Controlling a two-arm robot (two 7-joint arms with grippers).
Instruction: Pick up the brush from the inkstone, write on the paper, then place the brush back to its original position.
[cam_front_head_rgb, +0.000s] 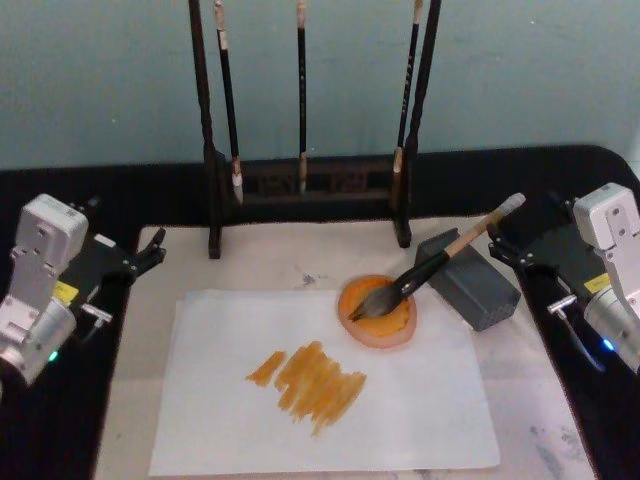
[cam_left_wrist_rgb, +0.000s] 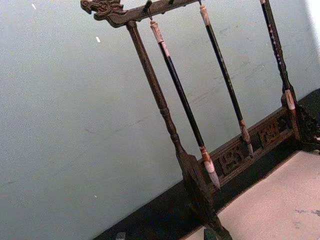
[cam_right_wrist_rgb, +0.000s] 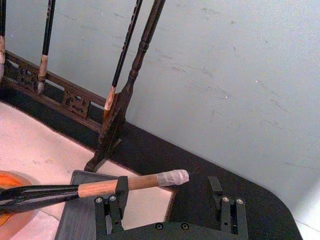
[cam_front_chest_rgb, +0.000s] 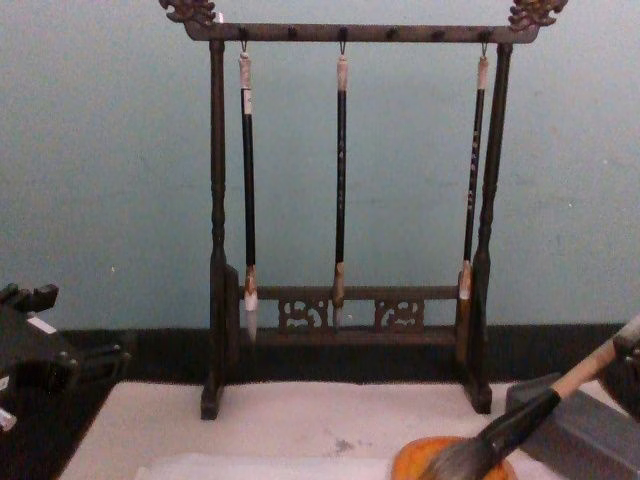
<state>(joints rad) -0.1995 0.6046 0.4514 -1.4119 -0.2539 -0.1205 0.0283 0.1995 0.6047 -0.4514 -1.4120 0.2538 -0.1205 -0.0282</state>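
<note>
Brush (cam_front_head_rgb: 432, 268) on inkstone (cam_front_head_rgb: 478, 292); R pincer (cam_right_wrist_rgb: 167, 191) agape, prob. clear.

Item one: the brush (cam_front_head_rgb: 446, 252), large, with a pale wooden handle, black ferrule, bushy grey-black bristles and a white-wrapped top. It lay slanted on my right side of the table, untouched. Its bristles rested in the orange dish (cam_front_head_rgb: 392, 325); its handle leaned across the grey block (cam_front_head_rgb: 470, 285), with the wrapped end raised and pointing away to my right.

Item two: the paper (cam_front_head_rgb: 420, 400), a thin bright white sheet, lay flat before me. It bore a patch of orange-brown strokes (cam_front_head_rgb: 308, 382) left of its middle. The dish sat at its far edge.
</note>
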